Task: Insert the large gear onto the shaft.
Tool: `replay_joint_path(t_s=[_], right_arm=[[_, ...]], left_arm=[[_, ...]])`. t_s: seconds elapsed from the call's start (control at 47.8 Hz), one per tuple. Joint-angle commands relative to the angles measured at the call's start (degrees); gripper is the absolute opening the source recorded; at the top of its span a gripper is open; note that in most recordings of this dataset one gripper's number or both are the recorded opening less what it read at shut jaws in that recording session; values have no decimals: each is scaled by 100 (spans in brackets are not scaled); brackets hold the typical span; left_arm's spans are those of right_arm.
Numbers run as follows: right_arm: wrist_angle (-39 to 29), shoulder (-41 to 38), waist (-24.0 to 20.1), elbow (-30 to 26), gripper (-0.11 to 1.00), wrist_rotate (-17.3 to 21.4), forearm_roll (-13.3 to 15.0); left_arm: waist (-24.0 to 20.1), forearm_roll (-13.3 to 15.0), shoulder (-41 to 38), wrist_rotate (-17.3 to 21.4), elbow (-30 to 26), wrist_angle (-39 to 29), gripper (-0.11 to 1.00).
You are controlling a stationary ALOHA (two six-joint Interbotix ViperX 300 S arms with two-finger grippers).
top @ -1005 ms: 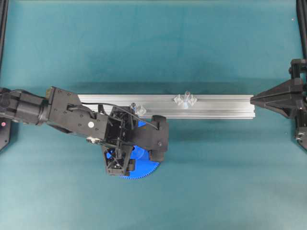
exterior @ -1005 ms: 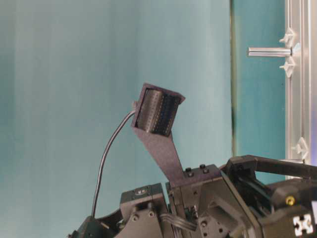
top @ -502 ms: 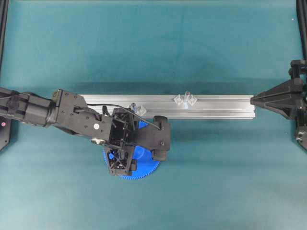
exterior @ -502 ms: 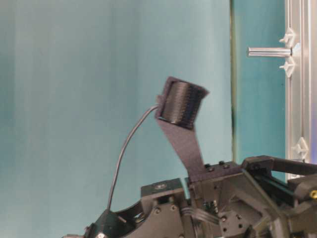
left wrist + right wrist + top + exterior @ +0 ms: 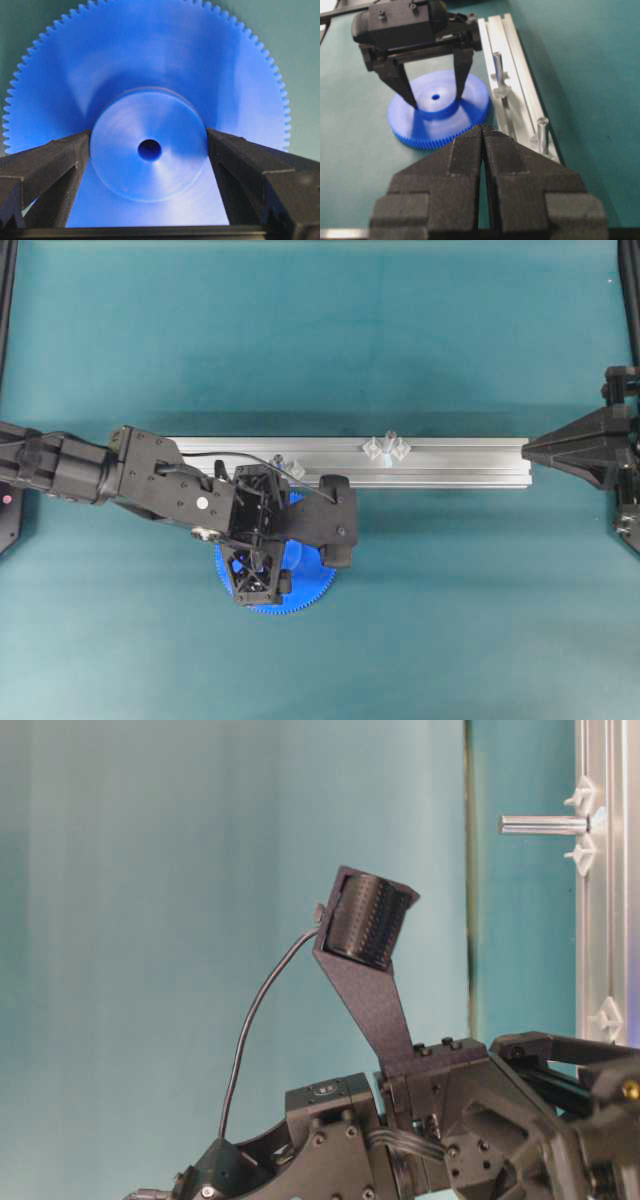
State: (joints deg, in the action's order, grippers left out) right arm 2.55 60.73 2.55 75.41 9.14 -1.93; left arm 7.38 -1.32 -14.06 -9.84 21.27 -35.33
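With my left gripper (image 5: 148, 145) spread wide astride the hub of the large gear (image 5: 300, 585), which lies flat on the worktop (image 5: 450, 620) beside the rail (image 5: 450, 462), I should close squarely on the hub.

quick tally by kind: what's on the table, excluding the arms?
Blue gears: 1, the large gear, flat on the table
Aluminium rails: 1, the rail
Upright pins on the rail: 2, the shaft and the other pin
Total: 4
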Motion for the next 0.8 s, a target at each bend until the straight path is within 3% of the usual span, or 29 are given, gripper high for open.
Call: replay_joint_path(t_s=[0.0,0.586,0.775], right_arm=[[62,-35,18,-53,7,53,-9],[88,88,18,0,7,44,-9],[79,105,18,0,7,53,-9]], left_arm=[[-9,18,18,-53,-18,105,94],[-9,9,18,79,9,-88,94],[0,9,-70,70,-70,-580,91]])
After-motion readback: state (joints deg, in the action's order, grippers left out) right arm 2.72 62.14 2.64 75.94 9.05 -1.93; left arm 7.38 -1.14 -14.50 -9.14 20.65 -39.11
